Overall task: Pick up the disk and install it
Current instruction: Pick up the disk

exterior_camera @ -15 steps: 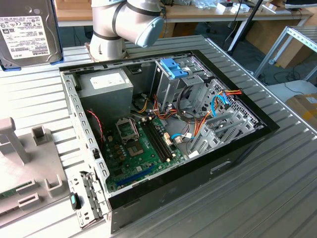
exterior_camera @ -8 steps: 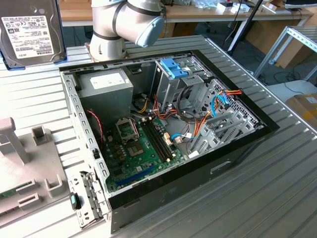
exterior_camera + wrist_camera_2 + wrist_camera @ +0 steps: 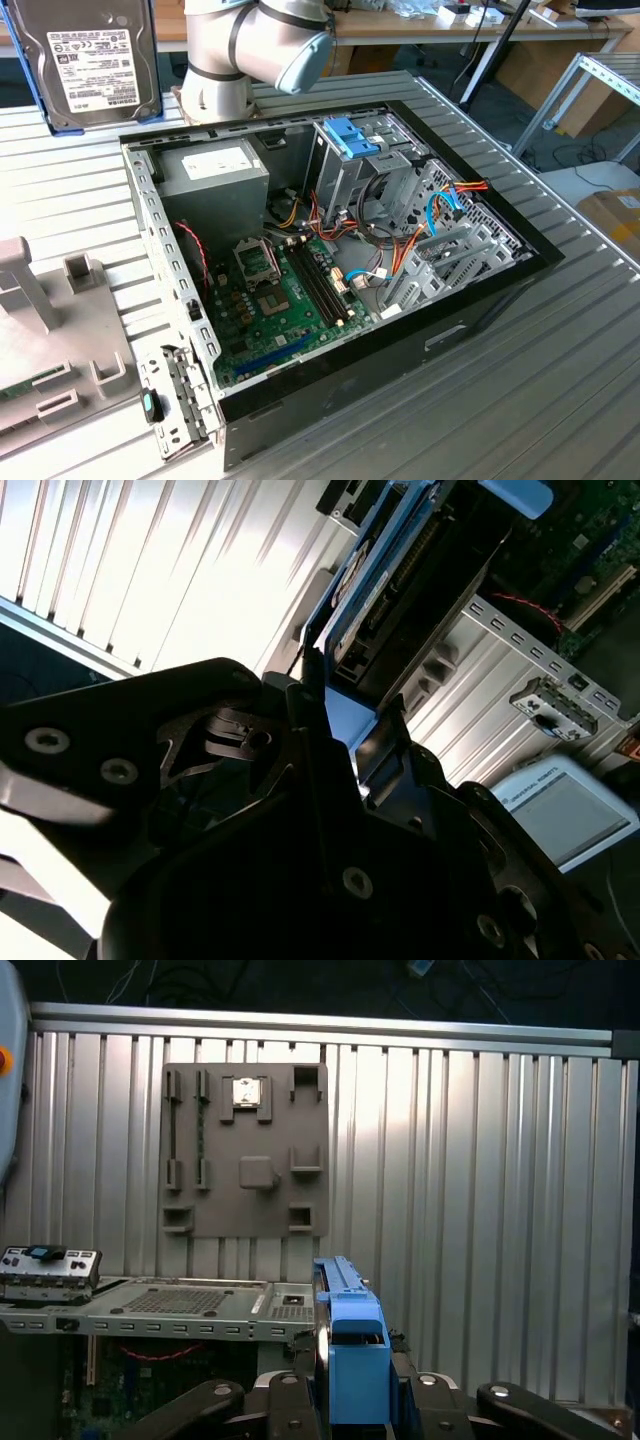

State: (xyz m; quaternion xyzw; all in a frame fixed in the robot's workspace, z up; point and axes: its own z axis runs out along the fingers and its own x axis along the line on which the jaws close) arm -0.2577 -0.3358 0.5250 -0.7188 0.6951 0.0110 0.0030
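First wrist view: disk (image 3: 352, 1325) clamped inside the hand (image 3: 350, 1385).

Robotics lab, ribbed alu bench (image 3: 560, 400), open PC case (image 3: 470, 310), robot arm (image 3: 250, 40), cluttered bg desks (image 3: 420, 28)

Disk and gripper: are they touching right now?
Touching. In the first wrist view the gripper clamps the disk by its blue frame, a finger pressed against each side with no gap.
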